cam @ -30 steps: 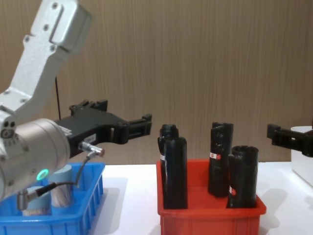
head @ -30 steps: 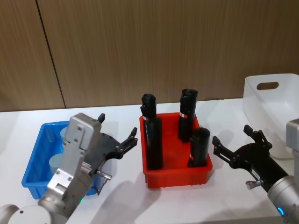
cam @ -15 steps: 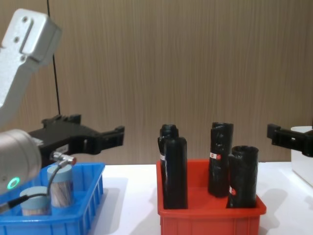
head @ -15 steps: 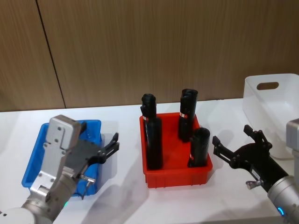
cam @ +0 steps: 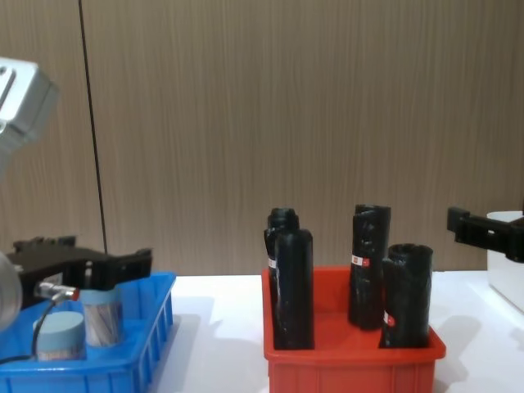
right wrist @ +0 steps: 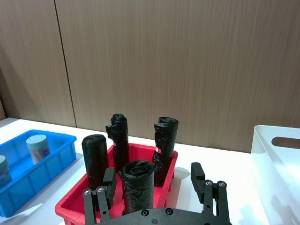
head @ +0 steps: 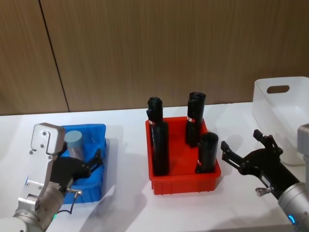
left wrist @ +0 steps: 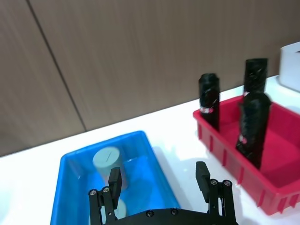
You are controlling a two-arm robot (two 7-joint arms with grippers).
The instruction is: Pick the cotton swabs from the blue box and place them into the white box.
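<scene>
L pincer (left wrist: 158,174) spread over blue box (head: 94,127) | swabs (left wrist: 107,159) ahead | R pincer (head: 240,140) parked

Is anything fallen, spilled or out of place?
Nothing stands out: cotton swabs upright in the blue box, black tubes upright in the red bin. The left gripper hovers beside the swabs; the right gripper idles nearby.

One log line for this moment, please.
stage: pre-grasp | left claw: open at blue box, beside cotton swab tubs, nothing held | right claw: open, idle beside red bin

Silver-grey left arm link (head: 44,144), black screw-studded jaws, thin grey cable (cam: 35,321)
</scene>
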